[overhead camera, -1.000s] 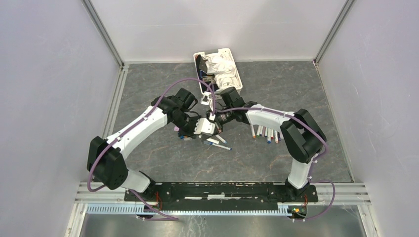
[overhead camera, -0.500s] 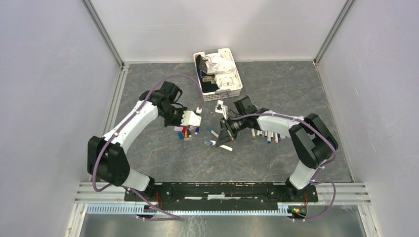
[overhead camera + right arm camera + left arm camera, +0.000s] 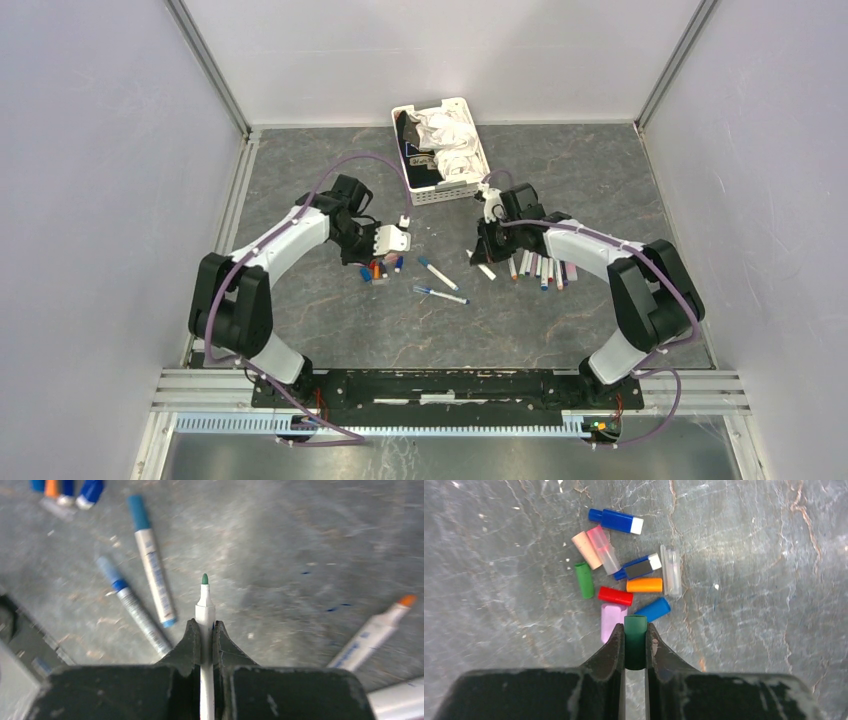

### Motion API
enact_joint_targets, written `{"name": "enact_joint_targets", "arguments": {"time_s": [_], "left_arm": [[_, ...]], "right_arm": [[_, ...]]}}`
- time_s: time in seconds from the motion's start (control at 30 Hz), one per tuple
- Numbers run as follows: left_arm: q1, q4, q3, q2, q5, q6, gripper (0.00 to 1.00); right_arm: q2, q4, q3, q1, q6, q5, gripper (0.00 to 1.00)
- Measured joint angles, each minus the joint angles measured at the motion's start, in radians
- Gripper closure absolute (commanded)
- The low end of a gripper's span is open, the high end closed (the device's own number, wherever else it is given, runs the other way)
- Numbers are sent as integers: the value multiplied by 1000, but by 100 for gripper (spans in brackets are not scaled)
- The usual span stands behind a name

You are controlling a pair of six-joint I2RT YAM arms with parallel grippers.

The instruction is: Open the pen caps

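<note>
moved: both arms have pulled apart from their meeting at top-view centre; capped end and barrel are now separate
left gripper [image 3: 635,630]: left of centre in the top view, jaws pressed onto a dark green cap [image 3: 635,622], cap's open end pointing away from the wrist
right gripper [image 3: 205,627]: right of centre, pinching a green-tipped pen [image 3: 205,600] by its white barrel, bare tip exposed
cap pile [image 3: 624,575]: loose on the table [image 3: 749,555] just beyond the left fingertips; blue, pink, green, red, orange, lilac, some touching
two pens [image 3: 438,283]: lying flat at centre between the grippers, blue ends, apart from each other
pen row [image 3: 540,268]: side by side, right of centre, under the right arm; one orange tip shows at right-wrist frame right
basket [image 3: 455,188]: white, slotted, top centre, crumpled white stuff inside
</note>
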Motion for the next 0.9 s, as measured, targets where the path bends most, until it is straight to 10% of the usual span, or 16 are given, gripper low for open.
{"name": "enact_joint_targets", "arguments": {"time_s": [0.43, 0.9], "left_arm": [[0, 145, -47, 94, 10, -163, 56], [0, 61, 61, 89, 67, -264, 16]], "right_arm": [[-66, 68, -2, -53, 60, 455, 100], [50, 108, -11, -87, 64, 593, 92]]}}
